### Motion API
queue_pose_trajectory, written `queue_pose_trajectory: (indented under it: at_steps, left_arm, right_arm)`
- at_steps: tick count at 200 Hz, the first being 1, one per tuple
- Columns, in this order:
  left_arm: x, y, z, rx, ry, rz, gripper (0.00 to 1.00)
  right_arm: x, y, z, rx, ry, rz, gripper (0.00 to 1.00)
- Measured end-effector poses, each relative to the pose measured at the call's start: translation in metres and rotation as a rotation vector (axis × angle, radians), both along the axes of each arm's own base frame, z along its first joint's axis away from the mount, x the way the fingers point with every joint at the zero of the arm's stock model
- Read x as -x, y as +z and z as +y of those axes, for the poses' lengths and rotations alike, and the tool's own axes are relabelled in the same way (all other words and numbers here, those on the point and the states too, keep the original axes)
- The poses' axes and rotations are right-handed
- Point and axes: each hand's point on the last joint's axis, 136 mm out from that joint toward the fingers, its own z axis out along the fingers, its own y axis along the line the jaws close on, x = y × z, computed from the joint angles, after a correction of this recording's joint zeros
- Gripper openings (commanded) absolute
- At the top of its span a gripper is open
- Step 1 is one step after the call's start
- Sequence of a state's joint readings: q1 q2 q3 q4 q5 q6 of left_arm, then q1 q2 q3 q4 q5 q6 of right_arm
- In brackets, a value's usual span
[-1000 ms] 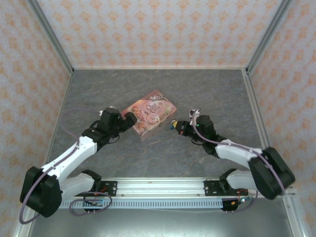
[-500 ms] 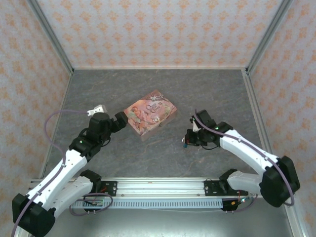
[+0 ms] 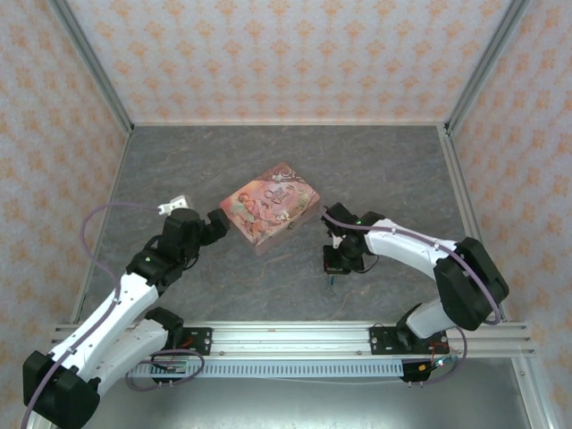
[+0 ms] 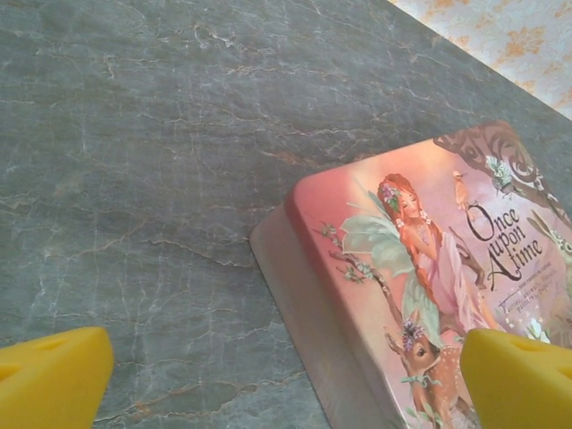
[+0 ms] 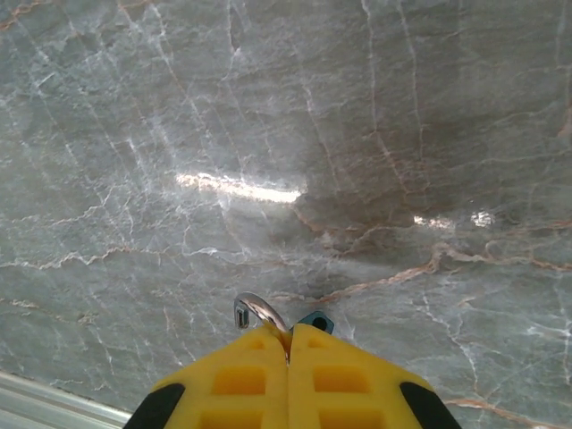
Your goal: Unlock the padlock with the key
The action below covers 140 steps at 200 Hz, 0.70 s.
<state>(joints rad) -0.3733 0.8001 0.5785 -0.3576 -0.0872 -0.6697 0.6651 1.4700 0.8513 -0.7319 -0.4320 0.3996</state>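
My right gripper (image 5: pixel 289 335) is shut on the tiny teal padlock (image 5: pixel 315 320). Its silvery shackle (image 5: pixel 257 309) curls out past the yellow fingertips, one end hanging free of the body. In the top view the right gripper (image 3: pixel 333 265) points down close to the tabletop in front of the pink box, the padlock (image 3: pixel 331 280) a teal speck at its tip. My left gripper (image 3: pixel 223 222) stands open at the box's near-left corner; its yellow fingertips (image 4: pixel 54 375) are wide apart with nothing between them. The key is out of view.
A flat pink illustrated box (image 3: pixel 270 201) lies mid-table, its corner and side wall (image 4: pixel 313 304) right before the left gripper. Grey marbled tabletop (image 5: pixel 268 134) spreads under the right gripper. Patterned walls enclose three sides; a metal rail (image 3: pixel 286 335) runs along the near edge.
The right arm swung from beside the box toward the near side and tipped down to the table, still holding the padlock. The left arm drew back slightly from the box.
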Motion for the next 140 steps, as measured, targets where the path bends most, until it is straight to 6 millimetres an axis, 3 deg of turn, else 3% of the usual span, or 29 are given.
queue_pose_trajectory:
  at_steps: [89, 113, 140]
  left_arm:
    - [0.004, -0.002, 0.002, -0.02, -0.007, 0.01, 1.0]
    - [0.006, 0.002, 0.003, -0.02, -0.007, 0.01, 1.0]
    - [0.005, 0.019, 0.005, -0.024, -0.003, -0.024, 1.0]
  right_arm:
    - [-0.011, -0.002, 0.003, 0.001, -0.02, -0.038, 0.27]
    - [-0.017, 0.011, 0.0, -0.005, -0.021, -0.106, 0.3]
    - [-0.029, 0.033, -0.006, -0.009, -0.019, -0.225, 0.36]
